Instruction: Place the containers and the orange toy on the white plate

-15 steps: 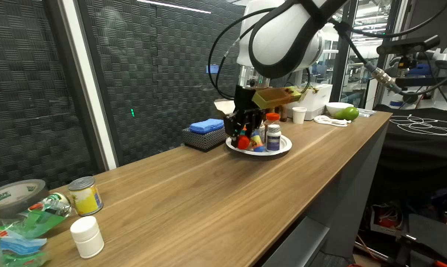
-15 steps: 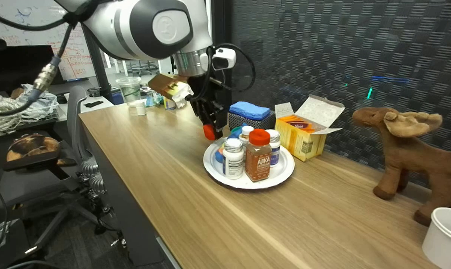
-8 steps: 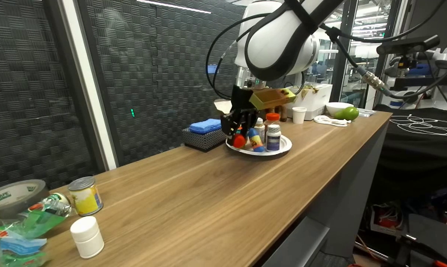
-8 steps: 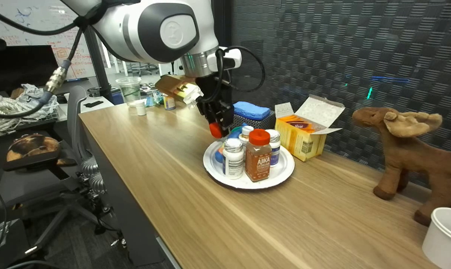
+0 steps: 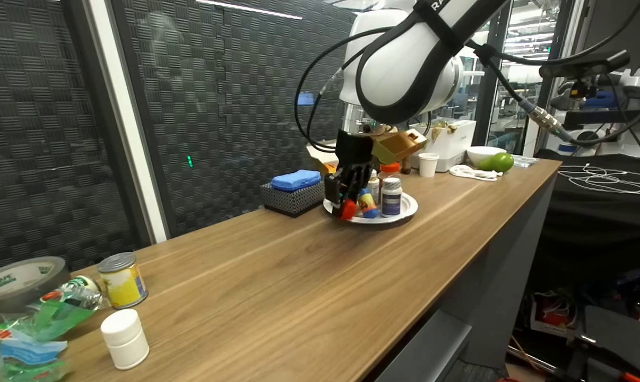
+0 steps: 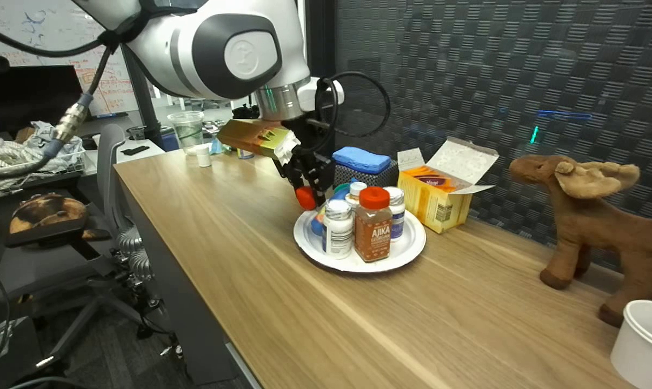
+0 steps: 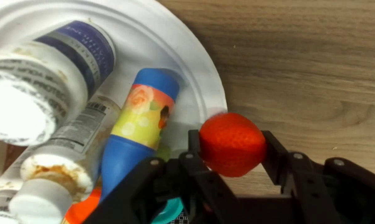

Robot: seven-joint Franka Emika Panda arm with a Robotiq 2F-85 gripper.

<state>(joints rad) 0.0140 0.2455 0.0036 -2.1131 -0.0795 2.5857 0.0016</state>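
Note:
My gripper point(image 7: 232, 140) is shut on the round red-orange toy point(image 7: 232, 152), one black finger pressed to each side. The toy hangs just over the rim of the white plate point(image 6: 407, 256), partly beyond its edge. White bottles stand on that plate, such as the blue-labelled bottle point(image 7: 78, 53) and the white bottle point(image 6: 337, 235). Among them are a red-lidded spice jar point(image 6: 373, 232) and a slanting blue-and-yellow container point(image 7: 144, 115), close beside my finger. Most of the teal cup point(image 7: 170, 210) is hidden behind the gripper in the wrist view.
Behind the plate lie a patterned box point(image 5: 293, 197) with a blue cloth point(image 5: 296, 180) on top and an opened yellow tea box point(image 6: 437, 197). Farther along are a brown plush moose point(image 6: 601, 216) and a white tub point(image 6: 645, 343). A white jar point(image 5: 124, 339) and a can point(image 5: 122, 281) stand elsewhere.
My gripper, with the toy held, is still in about the same place at the plate's rim. The things on the plate look unmoved.

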